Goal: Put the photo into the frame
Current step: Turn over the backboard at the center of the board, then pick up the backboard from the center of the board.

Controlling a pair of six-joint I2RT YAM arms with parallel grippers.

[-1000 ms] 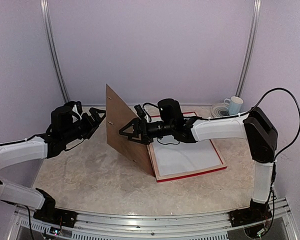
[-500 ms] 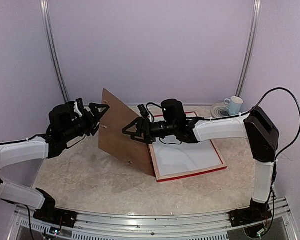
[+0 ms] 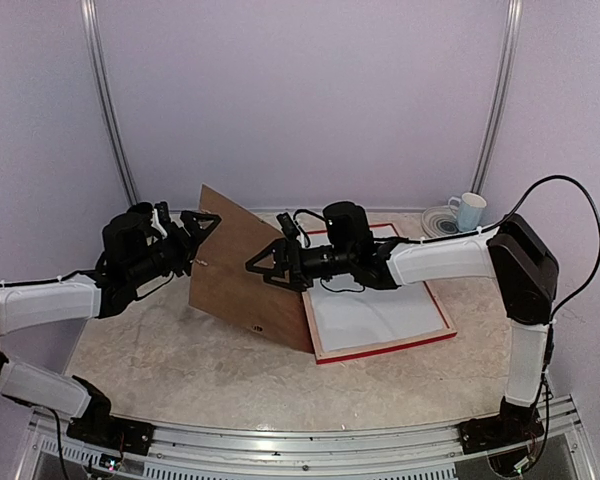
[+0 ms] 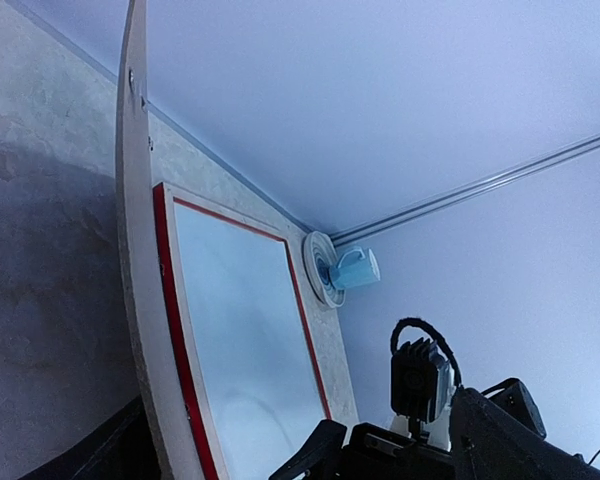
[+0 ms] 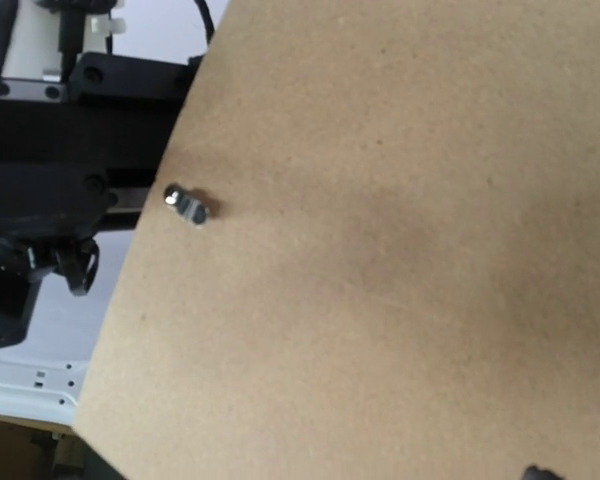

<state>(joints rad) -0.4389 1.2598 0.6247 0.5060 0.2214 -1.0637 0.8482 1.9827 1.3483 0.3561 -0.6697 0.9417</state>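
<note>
From where I stand I count one table (image 3: 180, 360) and two arms: left arm (image 3: 40, 300), right arm (image 3: 450, 258). Two grippers: left gripper (image 3: 205, 238), right gripper (image 3: 263, 270). One frame (image 3: 380, 347), one board (image 3: 245, 270), one white sheet (image 3: 370, 310), one cup (image 3: 470, 210), one saucer (image 3: 438, 222)

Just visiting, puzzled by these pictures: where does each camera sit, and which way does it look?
Top external: above and behind the robot, looking down on the table; left arm and right arm show, left gripper and right gripper flanking the backing board.
Left wrist: on the left arm, looking along the board's edge at the frame, cup and right arm.
Right wrist: close to the board; left gripper shows beyond.
Shared: all see the board; top and left wrist share frame and cup.
</note>
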